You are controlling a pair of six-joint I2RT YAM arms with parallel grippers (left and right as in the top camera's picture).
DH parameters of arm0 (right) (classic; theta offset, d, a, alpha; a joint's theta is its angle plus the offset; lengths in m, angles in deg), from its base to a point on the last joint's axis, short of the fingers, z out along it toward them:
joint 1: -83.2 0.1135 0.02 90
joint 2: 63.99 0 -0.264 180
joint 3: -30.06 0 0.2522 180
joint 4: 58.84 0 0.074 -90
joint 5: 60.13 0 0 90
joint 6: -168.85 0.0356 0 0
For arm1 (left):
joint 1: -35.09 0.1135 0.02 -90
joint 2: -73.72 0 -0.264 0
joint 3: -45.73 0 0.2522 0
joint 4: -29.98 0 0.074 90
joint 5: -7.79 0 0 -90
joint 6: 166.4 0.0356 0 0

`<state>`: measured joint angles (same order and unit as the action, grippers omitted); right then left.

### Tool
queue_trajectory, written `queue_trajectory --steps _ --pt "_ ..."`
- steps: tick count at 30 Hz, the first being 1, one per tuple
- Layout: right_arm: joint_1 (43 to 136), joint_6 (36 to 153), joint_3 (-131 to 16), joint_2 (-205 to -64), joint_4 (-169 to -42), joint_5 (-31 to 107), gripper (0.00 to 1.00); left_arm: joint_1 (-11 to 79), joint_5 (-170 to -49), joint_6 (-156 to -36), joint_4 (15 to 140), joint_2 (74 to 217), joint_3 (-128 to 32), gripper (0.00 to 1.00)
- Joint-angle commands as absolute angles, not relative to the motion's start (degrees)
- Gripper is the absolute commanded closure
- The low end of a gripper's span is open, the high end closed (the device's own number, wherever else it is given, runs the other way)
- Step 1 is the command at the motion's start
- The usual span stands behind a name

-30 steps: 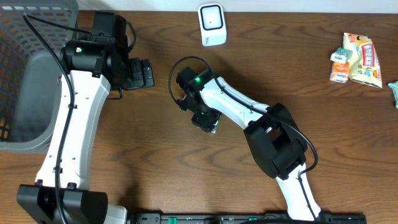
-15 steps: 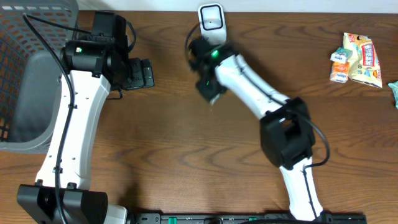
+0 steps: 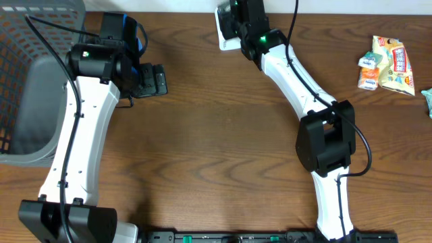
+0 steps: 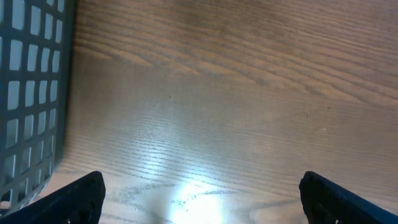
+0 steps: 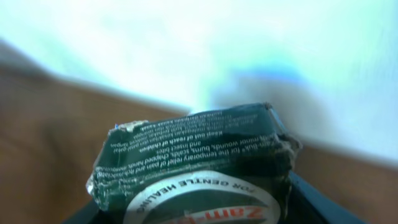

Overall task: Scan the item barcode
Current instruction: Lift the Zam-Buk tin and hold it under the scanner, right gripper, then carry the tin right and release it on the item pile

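Right gripper (image 3: 236, 17) is clamped on the dark green box (image 5: 193, 155), which sits just ahead of its fingers, over the white scanner (image 3: 226, 42) at the table (image 3: 216, 148) far edge (scanner mostly hidden). Left gripper (image 4: 200, 193) jaws are wide apart over open wood; basket (image 4: 31, 93) wall is just left of it.

Seen from overhead, the right arm's wrist covered most of the scanner (image 3: 221, 30), and whatever it held lay hidden beneath it. The basket (image 3: 27, 40) ran off the left and top edges. A teal sliver (image 3: 428, 94) at the right edge was too cut off to identify. In the right wrist view, the green box (image 5: 193, 155) was cropped by the bottom edge, its round label half lost, and everything behind it was a blur of white and brown. Only the left fingertips (image 4: 78, 199) showed, in the bottom corners.
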<state>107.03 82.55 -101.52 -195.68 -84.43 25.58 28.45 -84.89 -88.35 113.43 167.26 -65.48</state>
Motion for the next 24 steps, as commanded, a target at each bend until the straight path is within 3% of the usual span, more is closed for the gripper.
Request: queue_trajectory --steps 1,7,14,21,24 --pt "107.27 83.53 -102.46 -199.14 -78.16 25.51 0.59 28.54 -84.61 -88.04 113.56 167.58 -65.42 0.02" --pt "107.29 83.64 -102.46 -204.97 -67.23 24.90 0.61 28.54 -84.61 -88.04 113.56 167.58 -65.42 0.02" --pt "105.68 85.68 -102.53 -204.27 -67.36 22.49 0.58 28.54 -84.61 -88.04 113.56 167.58 -65.42 0.02" --pt "98.18 88.21 -102.53 -196.47 -81.66 22.45 0.60 28.54 -84.61 -88.02 113.56 167.58 -65.42 0.02" --pt "92.13 88.02 -102.53 -192.78 -92.30 21.84 0.56 28.54 -84.61 -88.04 113.56 167.58 -65.42 0.02"
